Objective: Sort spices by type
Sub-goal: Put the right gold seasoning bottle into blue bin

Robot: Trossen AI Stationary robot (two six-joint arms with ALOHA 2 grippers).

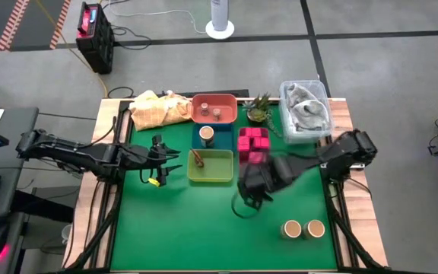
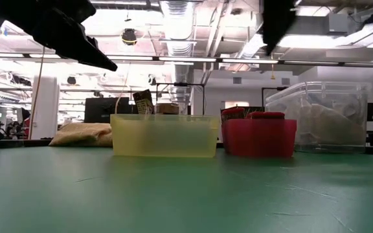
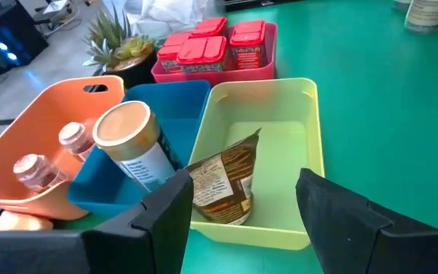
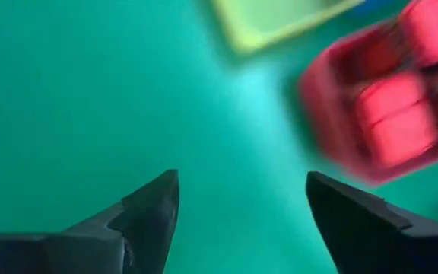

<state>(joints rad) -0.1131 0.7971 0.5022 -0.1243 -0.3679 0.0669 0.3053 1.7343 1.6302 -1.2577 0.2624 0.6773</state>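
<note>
The right gripper [image 1: 243,199] is hanging open and empty over bare green mat, the pink tray [image 1: 254,144] of red-lidded boxes just ahead; two tan-topped round jars [image 1: 303,228] are standing off to the right.

Yellow tray [image 2: 164,136], red tray [image 2: 259,138] beside it, possibly touching, clear bin [image 2: 322,116]

In the right wrist view the pink tray [image 4: 379,114] and its pink boxes [image 4: 401,122] are smeared by blur, and the yellow-green tray [image 4: 280,19] is cut off at the edge. The low view crops both arms overhead, and the yellow-green tray [image 2: 164,135] hides whatever lies behind it.
</note>
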